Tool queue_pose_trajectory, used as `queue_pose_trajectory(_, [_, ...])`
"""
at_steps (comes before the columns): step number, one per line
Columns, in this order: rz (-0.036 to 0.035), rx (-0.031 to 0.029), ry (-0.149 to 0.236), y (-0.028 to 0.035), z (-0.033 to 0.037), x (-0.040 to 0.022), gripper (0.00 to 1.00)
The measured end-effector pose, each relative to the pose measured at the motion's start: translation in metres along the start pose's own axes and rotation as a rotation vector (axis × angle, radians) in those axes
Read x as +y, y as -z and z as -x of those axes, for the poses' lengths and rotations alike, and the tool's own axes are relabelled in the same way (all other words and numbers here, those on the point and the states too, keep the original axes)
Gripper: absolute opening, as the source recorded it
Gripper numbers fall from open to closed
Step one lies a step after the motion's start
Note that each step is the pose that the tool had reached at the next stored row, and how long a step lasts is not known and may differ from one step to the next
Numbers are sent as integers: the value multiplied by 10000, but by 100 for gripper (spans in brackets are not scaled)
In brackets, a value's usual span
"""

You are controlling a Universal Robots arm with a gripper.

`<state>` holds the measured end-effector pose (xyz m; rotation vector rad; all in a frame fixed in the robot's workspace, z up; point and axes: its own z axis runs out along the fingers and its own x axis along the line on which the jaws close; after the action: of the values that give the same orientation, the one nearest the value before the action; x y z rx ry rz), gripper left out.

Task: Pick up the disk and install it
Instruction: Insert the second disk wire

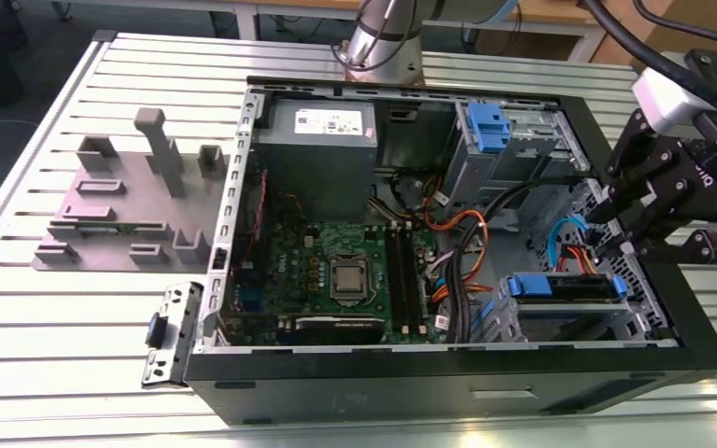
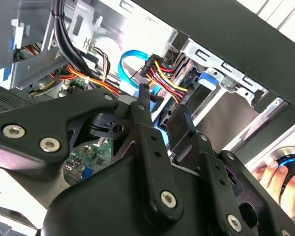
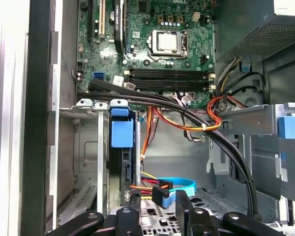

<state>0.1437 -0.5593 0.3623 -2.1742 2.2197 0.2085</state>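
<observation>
The slatted desk (image 1: pixel 35 327) carried an open black case (image 1: pixel 458 387), its green board (image 1: pixel 333 261) facing up. At the exterior view's right, the black pincer (image 1: pixel 608 233) hung over the case's near drive cage (image 1: pixel 521 327). Its fingers (image 2: pixel 143 98) stood apart in both wrist views, released and grasping nothing. The disk (image 1: pixel 563 286) sat in that cage, just beside the fingertips. It showed a blue plastic caddy edge over a dark side, and in the first wrist view it stood edge-on (image 3: pixel 122 132) between grey metal rails.
</observation>
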Motion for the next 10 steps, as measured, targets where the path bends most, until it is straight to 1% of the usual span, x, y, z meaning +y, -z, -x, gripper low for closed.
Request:
queue_pose_trajectory(4, [1,0,7,-13,-45,6,41])
queue_pose_trajectory(5, [2,-4,8,-21,-50,6,41])
queue_pose_trajectory(10, [1,2,7,-22,-50,6,41])
